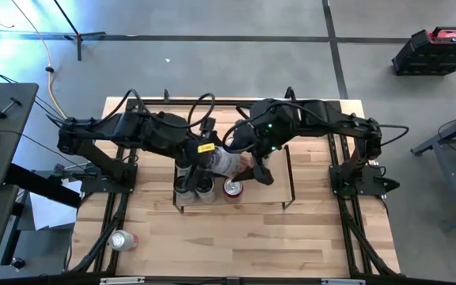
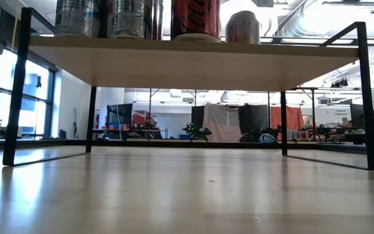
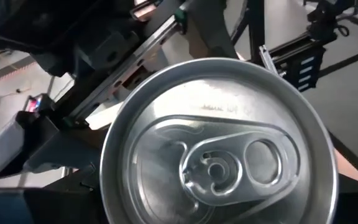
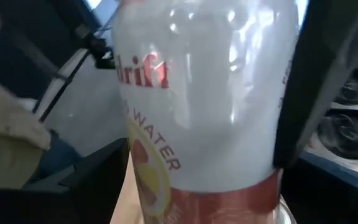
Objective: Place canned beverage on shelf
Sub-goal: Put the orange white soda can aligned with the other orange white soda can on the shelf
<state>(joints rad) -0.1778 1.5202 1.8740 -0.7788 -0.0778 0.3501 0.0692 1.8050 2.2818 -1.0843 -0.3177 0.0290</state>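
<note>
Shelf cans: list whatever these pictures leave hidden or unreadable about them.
- High view: the arms cover the middle of the shelf; only the cans at its front show clearly.
- Low view: the picture's top edge cuts off the cans' upper parts.
- Right wrist view: the white can fills the picture; its label is partly cut off.
- Left wrist view: the can lid hides whatever lies below.

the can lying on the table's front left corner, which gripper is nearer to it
Left. The left gripper is just left of the shelf's middle, on the can's side; the right gripper is farther off, over the shelf's middle.
</note>
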